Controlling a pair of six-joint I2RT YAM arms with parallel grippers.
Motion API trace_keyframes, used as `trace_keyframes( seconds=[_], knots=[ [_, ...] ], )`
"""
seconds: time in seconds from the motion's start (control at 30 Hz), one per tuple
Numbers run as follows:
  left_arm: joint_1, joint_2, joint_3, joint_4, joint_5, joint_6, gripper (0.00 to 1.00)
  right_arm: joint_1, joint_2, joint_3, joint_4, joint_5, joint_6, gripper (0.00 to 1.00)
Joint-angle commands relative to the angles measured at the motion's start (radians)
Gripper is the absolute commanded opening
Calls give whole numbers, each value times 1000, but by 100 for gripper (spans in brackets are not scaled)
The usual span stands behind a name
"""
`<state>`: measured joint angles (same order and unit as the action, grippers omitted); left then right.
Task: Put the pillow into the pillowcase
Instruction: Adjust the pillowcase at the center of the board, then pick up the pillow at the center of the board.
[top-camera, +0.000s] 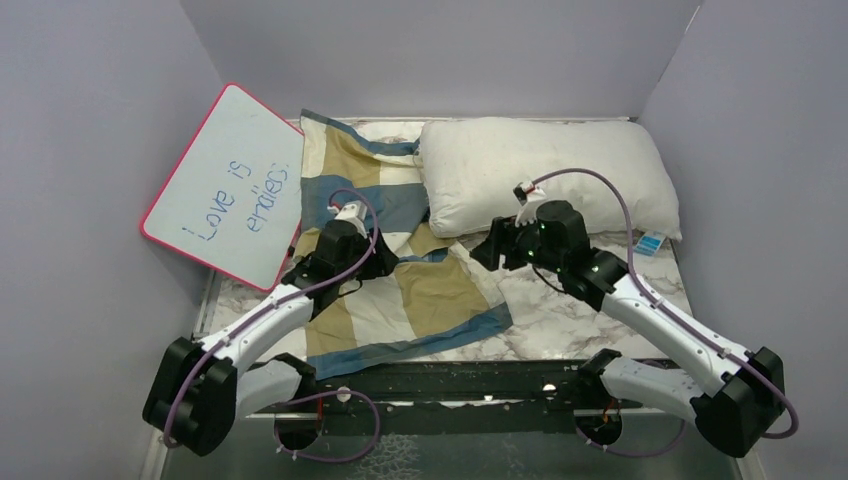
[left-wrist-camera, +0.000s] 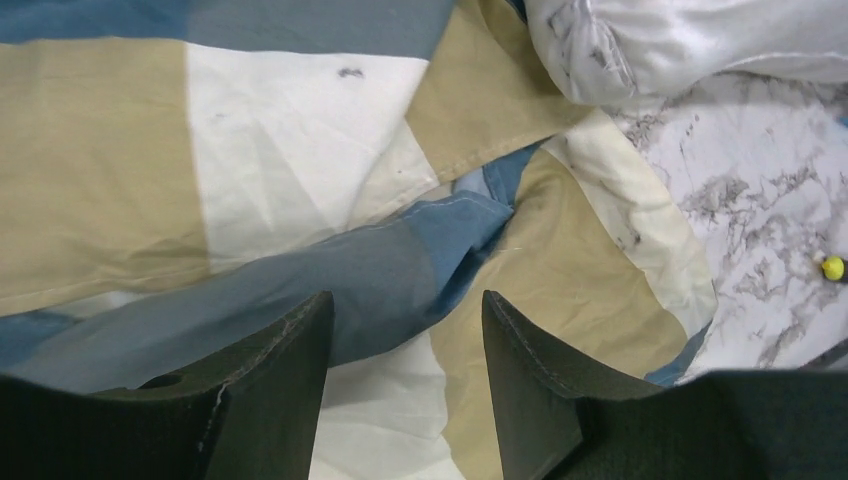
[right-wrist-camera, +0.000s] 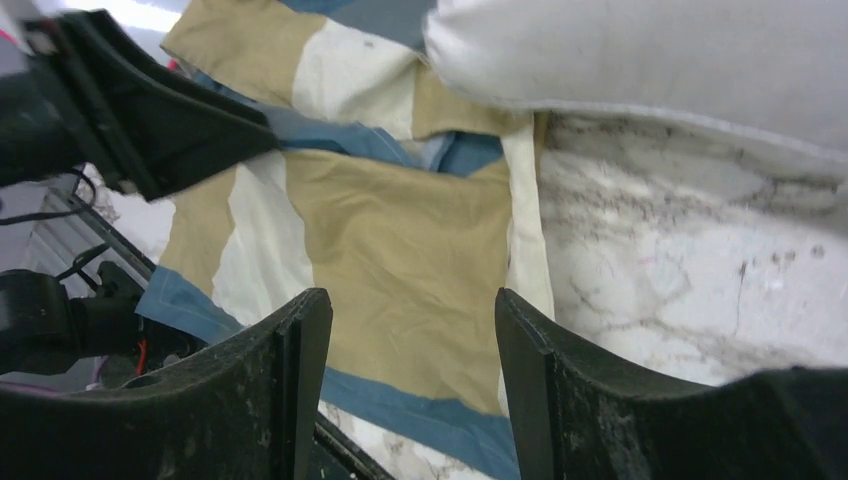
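The white pillow (top-camera: 545, 175) lies at the back right, its left corner resting on the pillowcase (top-camera: 400, 290). The pillowcase, checked in blue, tan and cream, is spread limp and creased across the left and middle of the table. My left gripper (top-camera: 388, 262) hovers over a blue fold (left-wrist-camera: 400, 260) of it, jaws open (left-wrist-camera: 405, 300), nothing between them. My right gripper (top-camera: 480, 255) hangs well above the case's right edge in front of the pillow, open (right-wrist-camera: 410, 295) and empty, over a tan block (right-wrist-camera: 400, 230). The pillow (right-wrist-camera: 650, 50) fills the right wrist view's top right.
A pink-rimmed whiteboard (top-camera: 225, 185) leans against the left wall beside the pillowcase. A small blue tag (top-camera: 650, 243) shows at the pillow's near right corner. Bare marble tabletop (top-camera: 600, 300) lies under the right arm. Grey walls close the back and sides.
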<state>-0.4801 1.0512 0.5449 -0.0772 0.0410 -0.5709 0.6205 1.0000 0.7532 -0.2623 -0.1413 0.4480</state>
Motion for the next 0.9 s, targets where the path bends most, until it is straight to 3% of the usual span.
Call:
trace_keyframes(
  seconds=[0.0,0.13,0.3,0.5,0.87],
  knots=[
    [1,103,-45,221,186,-35,58,1,70,119,59,-10,-150,66],
    [1,161,-61,274,222,-64,59,2,138,206,51,33,-282,69],
    [2,173,25,263,217,-70,61,1,174,339,-22,99,-315,71],
    [1,196,168,335,152,-76,78,1,128,334,-4,42,-331,72],
    [-4,490,373,432,137,-73,82,2,3,319,-53,88,-397,73]
  ],
)
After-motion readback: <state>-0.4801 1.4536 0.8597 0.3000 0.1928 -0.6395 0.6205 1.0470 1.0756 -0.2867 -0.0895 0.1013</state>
